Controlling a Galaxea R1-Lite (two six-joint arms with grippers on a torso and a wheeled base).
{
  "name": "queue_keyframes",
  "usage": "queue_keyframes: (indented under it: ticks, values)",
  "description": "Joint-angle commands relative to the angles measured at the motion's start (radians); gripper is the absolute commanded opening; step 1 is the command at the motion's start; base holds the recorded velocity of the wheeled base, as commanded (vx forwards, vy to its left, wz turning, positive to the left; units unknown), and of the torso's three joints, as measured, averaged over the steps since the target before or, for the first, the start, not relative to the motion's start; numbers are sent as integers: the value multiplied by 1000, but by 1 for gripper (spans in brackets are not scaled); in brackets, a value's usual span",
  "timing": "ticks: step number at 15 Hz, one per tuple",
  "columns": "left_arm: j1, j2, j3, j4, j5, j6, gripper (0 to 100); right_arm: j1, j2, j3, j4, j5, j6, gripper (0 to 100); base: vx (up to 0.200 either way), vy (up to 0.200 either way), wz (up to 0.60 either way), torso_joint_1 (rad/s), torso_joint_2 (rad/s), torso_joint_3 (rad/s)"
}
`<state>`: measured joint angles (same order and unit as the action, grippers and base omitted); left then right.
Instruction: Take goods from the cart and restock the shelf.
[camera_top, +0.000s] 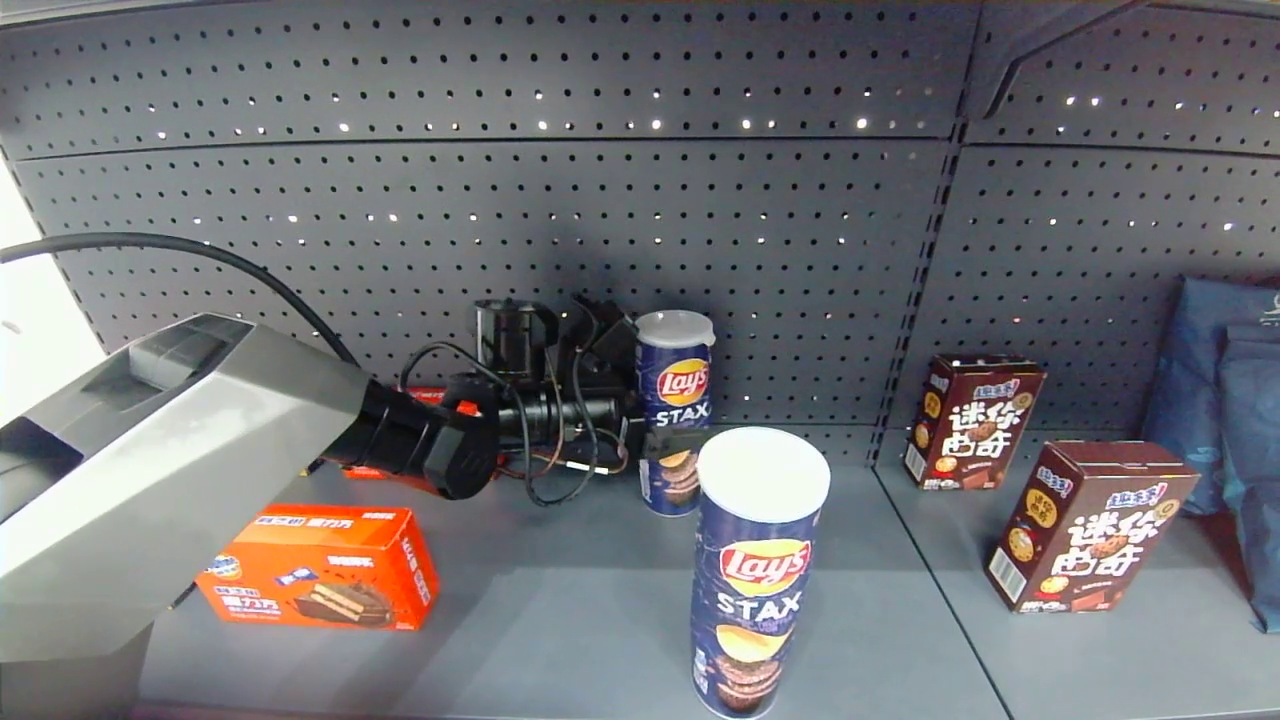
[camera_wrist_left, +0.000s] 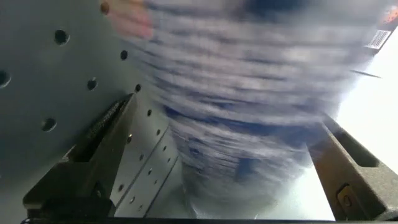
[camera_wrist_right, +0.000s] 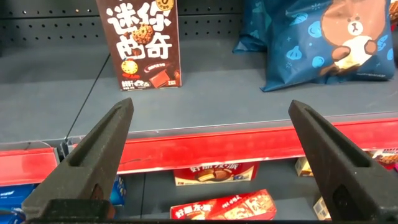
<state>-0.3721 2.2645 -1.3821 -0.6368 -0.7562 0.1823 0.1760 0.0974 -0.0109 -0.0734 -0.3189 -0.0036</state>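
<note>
Left gripper (camera_top: 662, 442) sat around rear blue cylindrical chip can with white lid (camera_top: 676, 390), upright at back of grey metal shelf (camera_top: 560, 610). Clamped or loose: loose, jaws open. Deep spot likely chosen to keep front row free. 2nd identical can (camera_top: 760, 570) stood at shelf front. Right gripper (camera_wrist_right: 211, 155) spread wide, empty, probably spare for next item.

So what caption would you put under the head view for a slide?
Left gripper around the rear chip can on the shelf; a second can stands in front.
</note>
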Motion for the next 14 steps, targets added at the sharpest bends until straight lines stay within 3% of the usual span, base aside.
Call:
queue_keyframes:
  ticks: [1, 4, 8, 11, 13, 14]
  values:
    - [21, -28, 23, -3, 1, 17, 100, 0, 2, 0, 0, 0, -1, 100, 0, 0, 0, 0, 0, 0]
    - [27, -72, 69, -1, 0, 17, 100, 0, 2, 0, 1, 0, 2, 100, 0, 0, 0, 0, 0, 0]
    - [41, -194, 227, -12, 6, 22, 100, 0, 2, 0, 1, 1, -1, 100, 0, 0, 0, 0, 0, 0]
    - [79, -273, 354, -58, 11, 54, 100, 0, 2, 0, 1, 1, 1, 100, 0, 0, 0, 0, 0, 0]
    - [81, -301, 387, -78, 24, 54, 100, 0, 2, 0, 3, 1, 1, 100, 0, 0, 0, 0, 0, 0]
    - [75, -365, 414, -73, 101, 51, 100, 0, 2, 0, 6, 1, 1, 100, 0, 0, 0, 0, 0, 0]
